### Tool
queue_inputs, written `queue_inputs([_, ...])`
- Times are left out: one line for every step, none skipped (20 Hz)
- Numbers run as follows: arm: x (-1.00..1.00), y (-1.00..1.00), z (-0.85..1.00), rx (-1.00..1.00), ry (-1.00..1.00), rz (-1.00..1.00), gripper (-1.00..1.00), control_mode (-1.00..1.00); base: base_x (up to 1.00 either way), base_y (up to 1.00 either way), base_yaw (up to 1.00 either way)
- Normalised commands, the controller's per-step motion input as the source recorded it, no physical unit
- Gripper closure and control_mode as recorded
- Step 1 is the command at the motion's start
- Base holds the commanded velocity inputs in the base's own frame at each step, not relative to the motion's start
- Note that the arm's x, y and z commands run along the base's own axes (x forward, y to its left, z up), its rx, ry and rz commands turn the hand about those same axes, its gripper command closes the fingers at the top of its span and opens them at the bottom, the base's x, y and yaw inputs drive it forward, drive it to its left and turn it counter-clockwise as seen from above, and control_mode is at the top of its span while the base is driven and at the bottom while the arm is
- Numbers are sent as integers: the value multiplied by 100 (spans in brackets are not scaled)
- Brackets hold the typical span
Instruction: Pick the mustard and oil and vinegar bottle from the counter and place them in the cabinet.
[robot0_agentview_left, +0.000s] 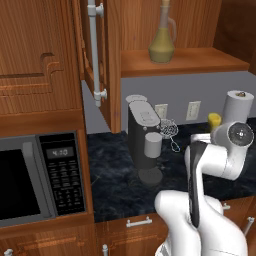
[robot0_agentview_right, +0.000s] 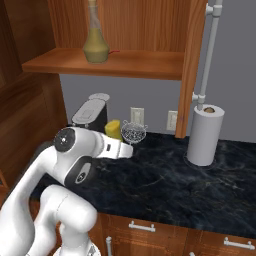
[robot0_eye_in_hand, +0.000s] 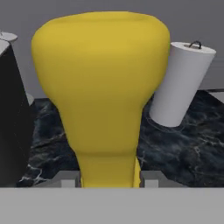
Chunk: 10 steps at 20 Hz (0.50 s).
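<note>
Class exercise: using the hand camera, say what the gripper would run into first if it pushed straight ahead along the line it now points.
The mustard: the yellow bottle already sits between the gripper fingers, filling the line ahead. Behind it stand the paper towel roll and the grey wall, though how far back is unclear.

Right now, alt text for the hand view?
A bright-yellow mustard bottle looms close up, its narrow part between the gripper's grey finger pads. Behind it, a white paper towel roll stands on the dark marbled counter; a black appliance edges the left.
</note>
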Motion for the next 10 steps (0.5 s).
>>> queue_inputs([-22, 1, 26, 0, -3, -15, 100, -100, 0, 0, 0])
queue_inputs([-26, 1, 25, 0, -4, -14, 100, -100, 0, 0, 0])
queue_inputs([-29, 0, 24, 0, -7, -11, 100, -100, 0, 0, 0])
queue_inputs([-30, 0, 24, 0, -10, -9, 100, -100, 0, 0, 0])
queue_inputs([-22, 0, 28, 0, -10, -8, 100, -100, 0, 0, 0])
queue_inputs([-20, 0, 31, 0, -11, -7, 100, -100, 0, 0, 0])
queue_inputs([-18, 0, 36, 0, -11, -5, 100, -100, 0, 0, 0])
queue_inputs([-14, 0, 42, 0, -11, -4, 100, -100, 0, 0, 0])
queue_inputs([-16, 0, 49, 0, -12, -3, 100, -100, 0, 0, 0])
queue_inputs([-14, 0, 56, 0, -13, -1, 100, -100, 0, 0, 0])
